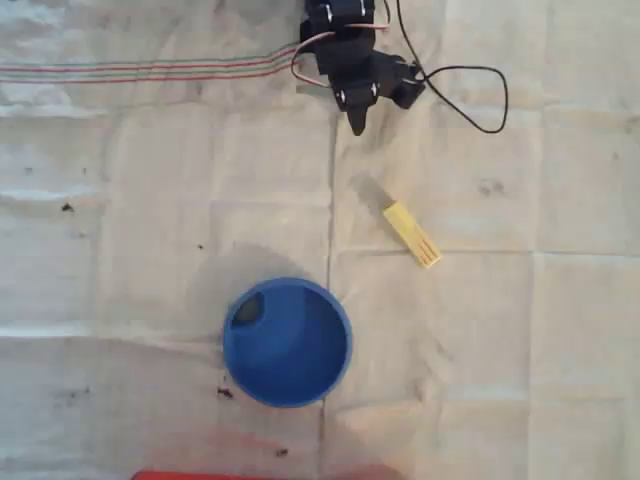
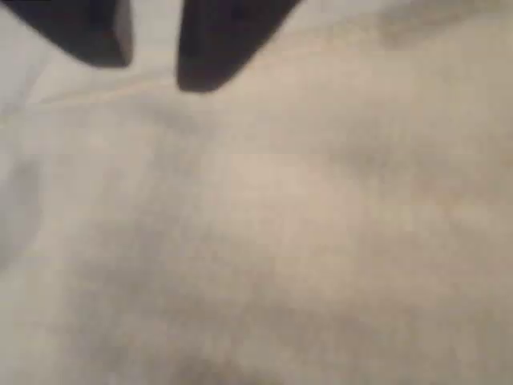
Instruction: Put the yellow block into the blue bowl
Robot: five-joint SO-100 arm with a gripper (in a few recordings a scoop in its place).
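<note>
White cloth (image 1: 120, 200) carries yellow block (image 1: 411, 234), blue bowl (image 1: 287, 395).

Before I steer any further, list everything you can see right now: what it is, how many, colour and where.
Small thin pale-yellow rectangular block: one, pale yellow with orange stripes at its lower-right end, lying diagonally on the cloth right of centre in the overhead view, apart from the bowl.
Round deep blue plastic bowl: one, bright blue, lower centre, upright, a dark patch inside near its upper-left rim.
White creased cloth: one, off-white with small dark specks, covering the table; thin red and green wires running to the arm at upper left.
Red edge: one, red, bottom border; too little shows to identify.
Black cable: one, looping right of the arm.
Black two-finger gripper: one, top centre, above the block, holding nothing; fingers slightly parted in the wrist view.
</note>
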